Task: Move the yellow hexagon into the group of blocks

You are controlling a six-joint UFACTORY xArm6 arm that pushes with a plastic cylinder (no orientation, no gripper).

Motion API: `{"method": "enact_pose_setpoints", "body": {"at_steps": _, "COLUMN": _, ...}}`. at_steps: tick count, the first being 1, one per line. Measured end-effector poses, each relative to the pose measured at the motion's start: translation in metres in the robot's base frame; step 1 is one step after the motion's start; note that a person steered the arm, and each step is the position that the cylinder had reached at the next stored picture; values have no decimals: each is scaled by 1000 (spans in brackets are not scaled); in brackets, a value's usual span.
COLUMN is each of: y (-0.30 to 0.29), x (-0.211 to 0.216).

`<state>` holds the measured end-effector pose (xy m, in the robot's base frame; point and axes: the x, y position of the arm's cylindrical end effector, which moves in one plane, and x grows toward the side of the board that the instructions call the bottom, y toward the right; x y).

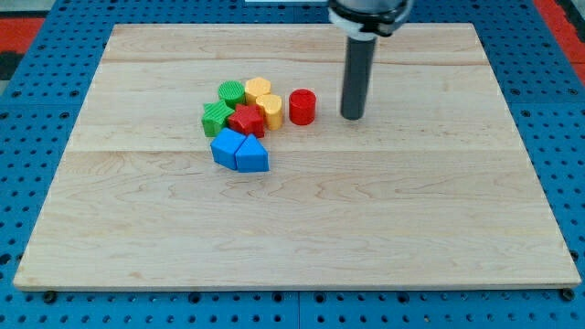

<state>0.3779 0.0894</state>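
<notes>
The yellow hexagon [259,90] sits at the top of a tight cluster of blocks, left of the board's middle. It touches a second yellow block [271,110] below it and a green round block [231,93] to its left. A green star [217,117], a red star [246,121], a blue block [224,146] and a blue triangle [251,153] complete the cluster. A red cylinder [303,106] stands just right of the cluster. My tip [352,116] is on the board to the right of the red cylinder, apart from it.
The wooden board [366,219] lies on a blue perforated table [46,55]. The arm's dark rod comes down from the view's top [366,18].
</notes>
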Motion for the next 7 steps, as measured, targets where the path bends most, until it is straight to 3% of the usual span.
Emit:
{"method": "enact_pose_setpoints", "body": {"at_steps": 1, "y": -7, "x": -21}}
{"method": "enact_pose_setpoints", "body": {"at_steps": 4, "y": -114, "x": -1}}
{"method": "enact_pose_setpoints", "body": {"at_steps": 5, "y": -54, "x": -6}}
{"method": "enact_pose_setpoints", "body": {"at_steps": 7, "y": -88, "x": -90}}
